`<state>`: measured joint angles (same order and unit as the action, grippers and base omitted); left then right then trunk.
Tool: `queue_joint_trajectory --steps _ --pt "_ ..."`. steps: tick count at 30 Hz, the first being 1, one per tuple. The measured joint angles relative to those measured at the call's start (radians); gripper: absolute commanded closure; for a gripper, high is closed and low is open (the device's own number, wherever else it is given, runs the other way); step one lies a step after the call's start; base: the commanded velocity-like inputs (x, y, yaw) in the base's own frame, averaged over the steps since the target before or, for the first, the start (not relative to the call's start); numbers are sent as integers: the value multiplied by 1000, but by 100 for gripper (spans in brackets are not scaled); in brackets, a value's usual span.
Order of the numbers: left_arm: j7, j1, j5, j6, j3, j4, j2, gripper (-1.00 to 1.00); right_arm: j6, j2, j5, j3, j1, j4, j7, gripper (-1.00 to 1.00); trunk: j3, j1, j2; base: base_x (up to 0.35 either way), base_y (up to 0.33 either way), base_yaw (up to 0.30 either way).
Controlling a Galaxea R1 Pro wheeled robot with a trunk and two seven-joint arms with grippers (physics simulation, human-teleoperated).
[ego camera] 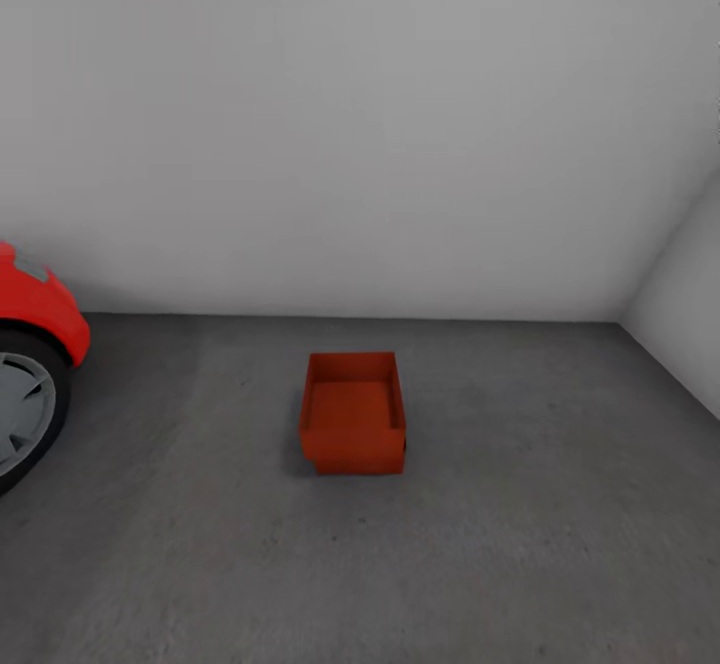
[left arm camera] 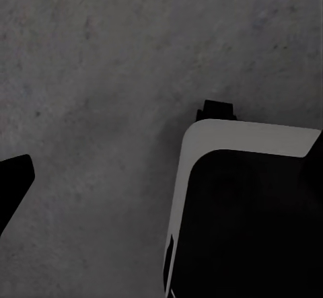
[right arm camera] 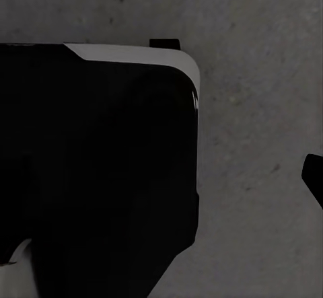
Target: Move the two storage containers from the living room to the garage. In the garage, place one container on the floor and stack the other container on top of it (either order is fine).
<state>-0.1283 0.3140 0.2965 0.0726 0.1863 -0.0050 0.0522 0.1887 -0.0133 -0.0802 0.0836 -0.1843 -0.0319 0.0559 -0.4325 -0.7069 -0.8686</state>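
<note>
Orange-red rectangular plastic storage container [ego camera: 353,413], lidless and upright, stands on the dark grey mottled concrete floor [ego camera: 520,544] of the garage, a little out from the plain pale grey wall [ego camera: 360,124] and well apart from the red car [ego camera: 35,304], whose front wheel [ego camera: 20,409] lies to the container's left. Each wrist view looks down on that floor past the robot's dark, white-edged base [left arm camera: 249,204]; whether either gripper is open or closed cannot be told.
</note>
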Motion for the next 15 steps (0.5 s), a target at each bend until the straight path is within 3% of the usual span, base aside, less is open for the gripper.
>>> queue_joint_trajectory --steps 15 --pt "0 0 0 0 0 0 0 -100 0 0 0 0 0 0 0 -100 24 0 0 0 0 0"
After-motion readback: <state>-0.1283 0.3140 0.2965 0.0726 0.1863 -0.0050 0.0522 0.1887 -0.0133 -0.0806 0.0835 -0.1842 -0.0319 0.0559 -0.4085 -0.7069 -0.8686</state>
